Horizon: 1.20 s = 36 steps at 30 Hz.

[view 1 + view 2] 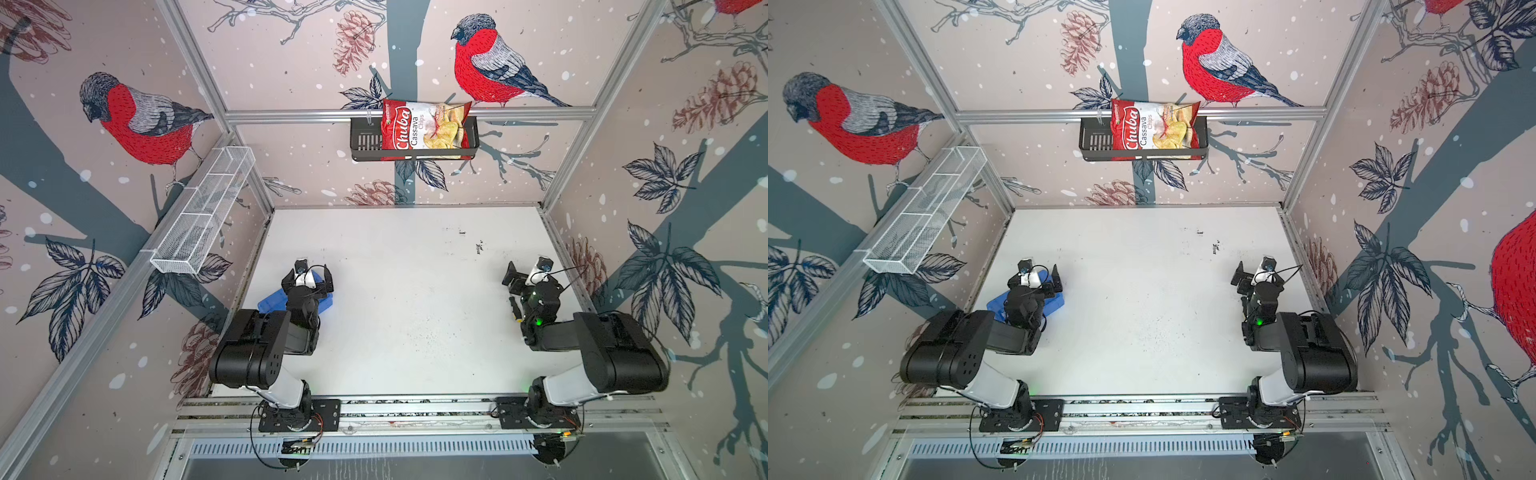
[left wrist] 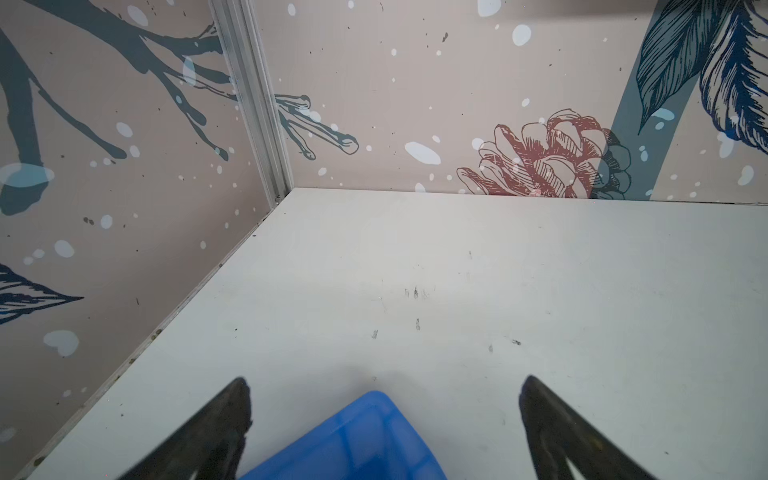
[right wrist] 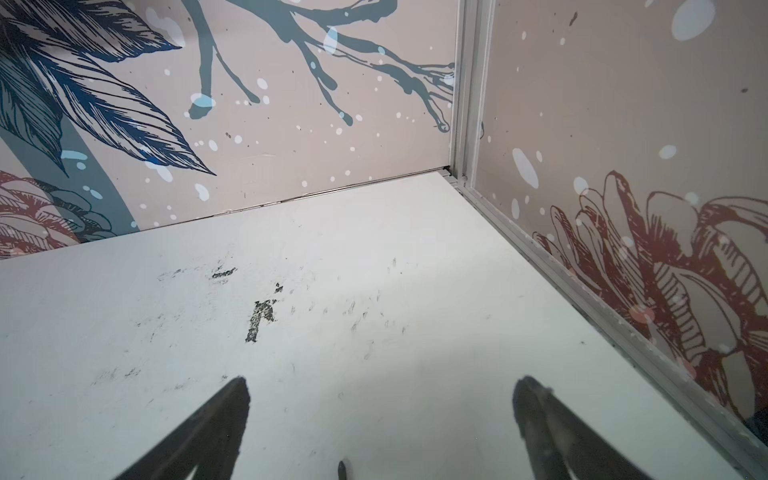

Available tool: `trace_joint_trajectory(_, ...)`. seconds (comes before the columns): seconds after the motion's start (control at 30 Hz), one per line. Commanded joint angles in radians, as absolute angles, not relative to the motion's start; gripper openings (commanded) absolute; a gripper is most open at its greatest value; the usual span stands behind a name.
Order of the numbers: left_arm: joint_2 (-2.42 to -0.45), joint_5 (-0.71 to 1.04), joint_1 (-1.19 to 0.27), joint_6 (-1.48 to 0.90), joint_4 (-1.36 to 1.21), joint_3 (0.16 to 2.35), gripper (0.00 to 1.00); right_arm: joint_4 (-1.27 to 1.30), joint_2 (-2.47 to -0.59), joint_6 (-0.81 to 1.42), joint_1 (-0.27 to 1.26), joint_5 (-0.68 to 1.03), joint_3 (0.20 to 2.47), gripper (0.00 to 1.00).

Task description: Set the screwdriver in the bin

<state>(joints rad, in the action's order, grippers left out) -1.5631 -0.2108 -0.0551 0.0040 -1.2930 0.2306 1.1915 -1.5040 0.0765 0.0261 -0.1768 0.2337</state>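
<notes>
Black-handled, slim steel, the screwdriver [image 1: 515, 309] lies on the surface under the right hand [image 3: 382, 384], spread wide and empty; left hand [image 2: 385, 385] likewise, above the bin [image 2: 353, 440]. Probably light, rigid, roll-prone: grasp mid-handle.

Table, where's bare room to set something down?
Free: the middle of the table between left arm and right arm, plus the far strip along the back wall. Crowded: blue bin under the left arm; screwdriver beside the right arm.

The only text I can read is "Chuba Cassava Chips", printed on the red chip bag [image 1: 424, 129] in the black basket [image 1: 365, 142]. A small green badge on the bag is too small to read.
</notes>
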Motion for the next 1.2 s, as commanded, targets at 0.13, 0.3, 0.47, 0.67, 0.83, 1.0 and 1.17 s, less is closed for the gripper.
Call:
trace_joint_trajectory(0.13,-1.562,-0.206,-0.055,0.005,-1.318,0.231,0.99,1.194,-1.503,0.077,0.028,-0.180,0.237,1.00)
trace_joint_trajectory(0.3,-1.561,-0.206,-0.055,0.005,-1.318,0.231,0.99,1.194,-1.502,0.077,0.028,-0.179,0.236,1.00)
trace_joint_trajectory(0.47,-1.562,-0.204,-0.055,0.005,-1.316,0.231,0.99,1.193,-1.502,0.077,0.028,-0.181,0.238,0.99)
trace_joint_trajectory(0.67,-1.562,-0.204,-0.055,0.004,-1.316,0.230,0.99,1.193,-1.502,0.077,0.028,-0.178,0.238,1.00)
trace_joint_trajectory(0.83,-1.561,-0.205,-0.055,0.005,-1.316,0.231,0.99,1.193,-1.503,0.077,0.027,-0.180,0.237,1.00)
trace_joint_trajectory(1.0,-1.559,-0.208,-0.057,0.006,-1.323,0.228,0.99,1.197,-1.499,0.077,0.028,-0.181,0.234,0.99)
trace_joint_trajectory(1.17,-1.524,-0.230,-0.085,0.037,-1.315,0.222,0.99,1.148,-1.448,0.078,0.034,-0.196,0.240,0.99)
